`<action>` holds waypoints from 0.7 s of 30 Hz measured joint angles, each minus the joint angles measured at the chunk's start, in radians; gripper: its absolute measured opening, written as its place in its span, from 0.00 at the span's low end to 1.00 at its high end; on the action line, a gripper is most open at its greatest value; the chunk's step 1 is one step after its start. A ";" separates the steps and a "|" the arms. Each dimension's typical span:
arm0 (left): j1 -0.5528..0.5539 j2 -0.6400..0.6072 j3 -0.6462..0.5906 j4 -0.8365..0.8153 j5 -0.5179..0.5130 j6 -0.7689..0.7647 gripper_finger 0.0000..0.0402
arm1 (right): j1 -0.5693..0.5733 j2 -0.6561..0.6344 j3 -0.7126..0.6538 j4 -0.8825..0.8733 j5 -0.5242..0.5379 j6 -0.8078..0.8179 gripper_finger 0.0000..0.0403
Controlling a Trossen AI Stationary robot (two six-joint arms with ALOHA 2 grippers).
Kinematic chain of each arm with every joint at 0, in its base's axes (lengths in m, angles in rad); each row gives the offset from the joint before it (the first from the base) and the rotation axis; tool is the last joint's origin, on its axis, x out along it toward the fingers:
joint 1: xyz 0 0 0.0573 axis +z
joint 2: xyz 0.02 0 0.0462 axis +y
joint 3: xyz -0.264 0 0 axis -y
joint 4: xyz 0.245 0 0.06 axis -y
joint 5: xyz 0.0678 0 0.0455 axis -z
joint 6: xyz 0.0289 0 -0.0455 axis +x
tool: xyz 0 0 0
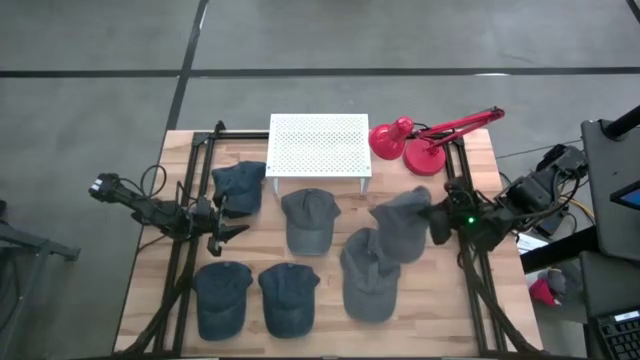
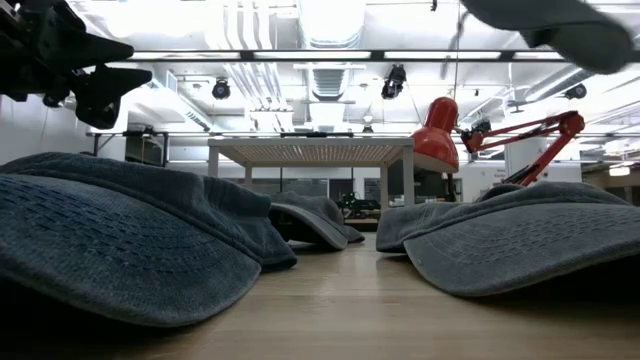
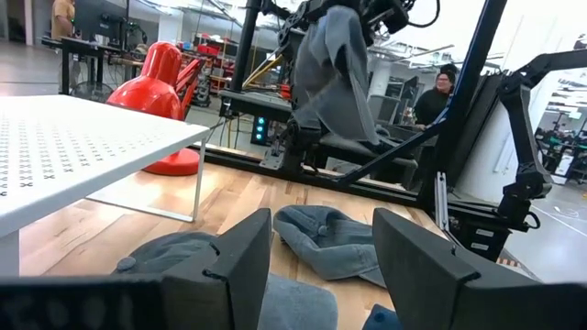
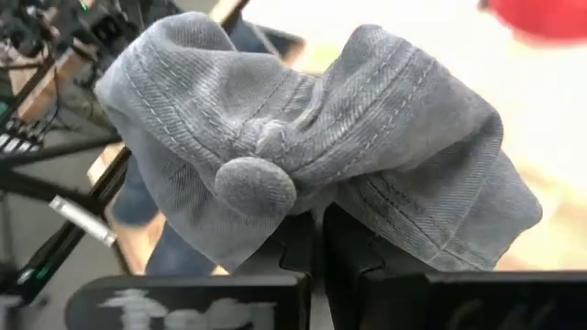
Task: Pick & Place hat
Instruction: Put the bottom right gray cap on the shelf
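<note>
A grey denim cap [image 1: 403, 222] is off the table in my right gripper [image 1: 435, 222], above another cap near the right side. It fills the right wrist view [image 4: 303, 137] and shows high up in the left wrist view [image 3: 332, 69] and the low view [image 2: 565, 25]. My right gripper [image 4: 316, 229] is shut on it. My left gripper [image 1: 232, 228] hovers open over the table's left side, beside a dark blue cap [image 1: 240, 187], touching nothing; its fingers [image 3: 321, 266] are spread apart, and it shows raised in the low view [image 2: 110, 85]. My right gripper pinches the grey cap's crown cloth between its two fingers, just beside the top button [image 4: 255, 183]. It comes slanting down from the table's right side. The cloth is bunched into folds around the fingers. The cap is lifted clear and droops crumpled below them.
Several more denim caps lie crown up on the table: [image 1: 308, 218], [image 1: 368, 272], [image 1: 222, 297], [image 1: 288, 297]. A white perforated rack [image 1: 318, 145] stands at the far edge, a red desk lamp [image 1: 415, 140] to its right. A person [image 3: 438, 92] sits beyond the table.
</note>
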 joint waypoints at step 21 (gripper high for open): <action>0.000 0.000 0.000 0.001 0.000 -0.055 0.49 | -0.391 0.291 0.450 0.018 0.114 -0.234 0.02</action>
